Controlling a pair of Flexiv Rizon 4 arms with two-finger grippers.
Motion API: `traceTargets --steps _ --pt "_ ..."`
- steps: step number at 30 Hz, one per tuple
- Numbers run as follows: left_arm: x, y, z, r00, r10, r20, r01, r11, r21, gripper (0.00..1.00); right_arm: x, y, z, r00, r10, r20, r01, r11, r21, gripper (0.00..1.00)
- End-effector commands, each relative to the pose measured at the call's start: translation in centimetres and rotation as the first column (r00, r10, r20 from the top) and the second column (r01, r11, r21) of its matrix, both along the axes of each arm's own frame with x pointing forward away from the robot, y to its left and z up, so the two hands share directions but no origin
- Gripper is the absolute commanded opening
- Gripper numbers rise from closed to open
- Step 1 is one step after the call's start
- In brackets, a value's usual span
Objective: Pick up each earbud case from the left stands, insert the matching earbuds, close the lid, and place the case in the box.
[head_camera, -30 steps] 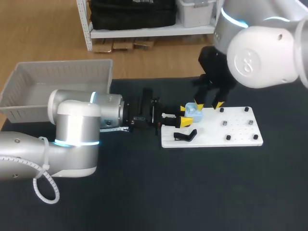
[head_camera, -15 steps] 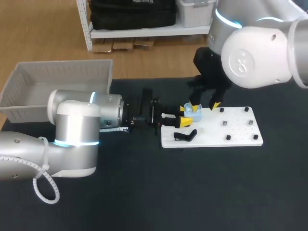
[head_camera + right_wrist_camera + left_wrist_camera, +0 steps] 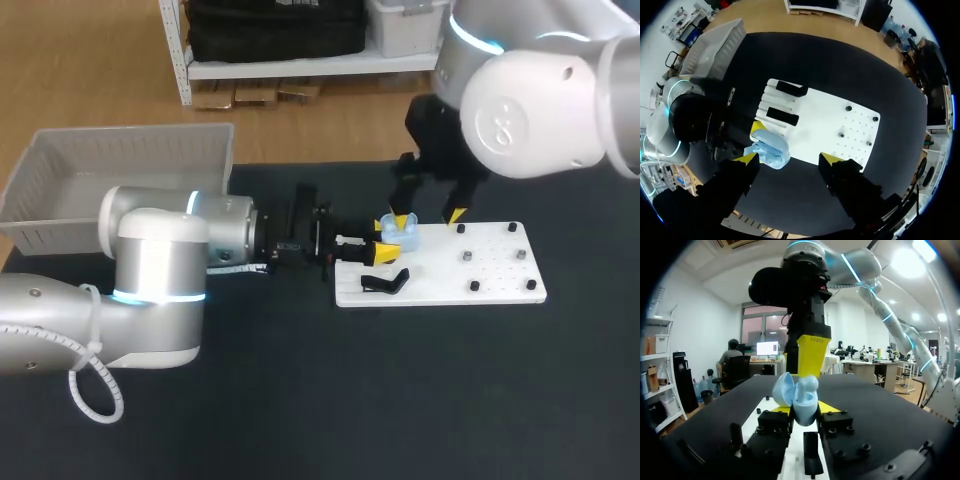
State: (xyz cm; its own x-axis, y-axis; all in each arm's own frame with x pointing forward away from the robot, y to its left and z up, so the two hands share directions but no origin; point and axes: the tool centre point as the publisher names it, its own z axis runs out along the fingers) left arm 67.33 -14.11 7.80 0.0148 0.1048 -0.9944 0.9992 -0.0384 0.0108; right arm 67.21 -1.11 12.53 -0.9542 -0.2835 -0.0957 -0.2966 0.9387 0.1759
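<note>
A light blue earbud case [image 3: 402, 232] with its lid up sits at the left end of the white board [image 3: 500, 285]. My left gripper [image 3: 387, 243] comes in level from the left and is shut on it; in the left wrist view the case [image 3: 801, 399] sits between its yellow tips. My right gripper [image 3: 428, 217] hangs over the case from above, open. In the right wrist view the case [image 3: 771, 151] lies beside one of its fingertips [image 3: 747, 159], and the other is far off. I cannot tell whether earbuds are inside.
A black stand [image 3: 385, 283] lies on the board's near left part, and two black stands [image 3: 782, 116] show in the right wrist view. Small pegs [image 3: 467, 256] stud the board's right half. A grey bin [image 3: 130, 160] stands at the table's far left.
My right gripper's fingers have spread wide apart above the case, and the arm has shifted slightly left. The left gripper and the case have kept still.
</note>
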Motion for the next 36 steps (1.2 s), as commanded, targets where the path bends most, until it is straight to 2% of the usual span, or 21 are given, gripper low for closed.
traceTargets --steps 1,11,15,21,24,36 --pt "0.1 -0.1 0.0 1.0 -0.001 0.0 0.001 1.0 0.0 0.0 -0.4 -0.2 0.4 1.0 -0.004 0.012 0.004 1.0 0.003 0.78" --pt "0.1 -0.1 0.0 1.0 -0.001 0.0 0.001 1.0 0.0 0.0 -0.2 0.0 0.6 1.0 -0.002 0.022 0.002 1.0 0.015 0.79" --pt "0.1 -0.1 0.0 1.0 -0.001 0.0 0.001 1.0 0.0 0.0 0.6 0.0 0.9 0.998 -0.031 0.048 0.029 0.999 0.036 0.79" --pt "0.1 -0.1 0.0 1.0 -0.001 0.0 0.001 1.0 0.0 0.0 2.8 -0.2 1.2 0.993 -0.085 0.083 0.08 0.995 0.058 0.89" --pt "0.1 -0.1 0.0 1.0 -0.001 0.0 0.001 1.0 0.0 0.0 3.6 -0.2 0.8 0.991 -0.106 0.08 0.101 0.993 0.065 0.94" --pt "0.1 -0.1 0.0 1.0 -0.001 0.0 0.001 1.0 0.0 0.0 5.0 -0.7 -1.6 0.988 -0.153 0.025 0.152 0.987 0.048 0.93"
